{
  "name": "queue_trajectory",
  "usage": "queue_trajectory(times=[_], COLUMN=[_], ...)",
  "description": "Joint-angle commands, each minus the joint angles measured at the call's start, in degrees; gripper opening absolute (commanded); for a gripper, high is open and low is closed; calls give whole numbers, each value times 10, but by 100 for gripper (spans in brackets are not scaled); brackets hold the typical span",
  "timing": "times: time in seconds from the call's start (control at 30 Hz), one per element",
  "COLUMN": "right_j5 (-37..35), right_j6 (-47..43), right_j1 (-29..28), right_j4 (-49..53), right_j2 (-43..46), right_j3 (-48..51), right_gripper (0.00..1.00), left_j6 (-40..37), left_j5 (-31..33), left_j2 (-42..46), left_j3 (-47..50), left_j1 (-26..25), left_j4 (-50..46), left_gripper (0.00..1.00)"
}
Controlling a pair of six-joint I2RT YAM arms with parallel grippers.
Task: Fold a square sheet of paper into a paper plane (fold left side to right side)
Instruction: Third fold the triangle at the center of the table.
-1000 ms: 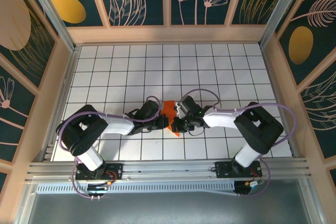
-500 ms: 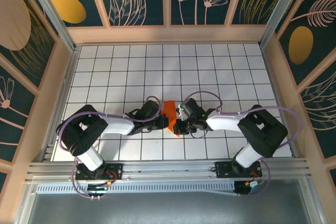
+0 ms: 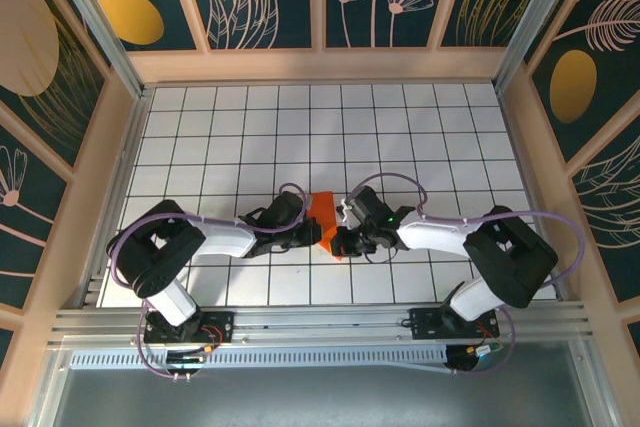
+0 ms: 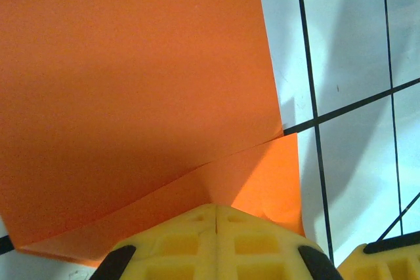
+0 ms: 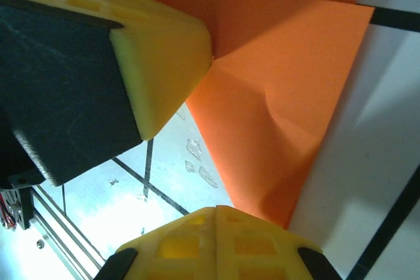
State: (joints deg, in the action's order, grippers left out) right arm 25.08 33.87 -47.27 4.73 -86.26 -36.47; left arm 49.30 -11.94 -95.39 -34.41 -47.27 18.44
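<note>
Left end effector (image 4: 215, 209), fingers together, meets the creased square sheet of paper (image 4: 131, 83) from its left; right end effector (image 5: 215, 211), likewise closed, from its right.

No readable text or labels appear anywhere.

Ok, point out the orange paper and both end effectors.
orange paper (image 3: 322, 209), top view, upper flat part.
left end effector (image 4: 215, 211), left wrist view, seam of shut yellow fingertips.
right end effector (image 5: 215, 213), right wrist view, seam of shut yellow fingertips.
</note>
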Motion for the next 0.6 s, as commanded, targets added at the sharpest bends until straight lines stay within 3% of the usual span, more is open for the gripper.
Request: queue_trajectory(times=[0.0,0.57], right_j5=[7,-6], right_j6=[13,0], right_j1=[-5,-5], right_j4=[-16,27], right_j2=[-10,-19], right_j3=[-1,26], right_gripper=[0,0], left_j6=[-9,-11], left_j5=[25,30], left_j2=[-8,-11], left_j3=[6,5], left_j1=[0,0], left_j4=[-58,-65], left_gripper=[0,0])
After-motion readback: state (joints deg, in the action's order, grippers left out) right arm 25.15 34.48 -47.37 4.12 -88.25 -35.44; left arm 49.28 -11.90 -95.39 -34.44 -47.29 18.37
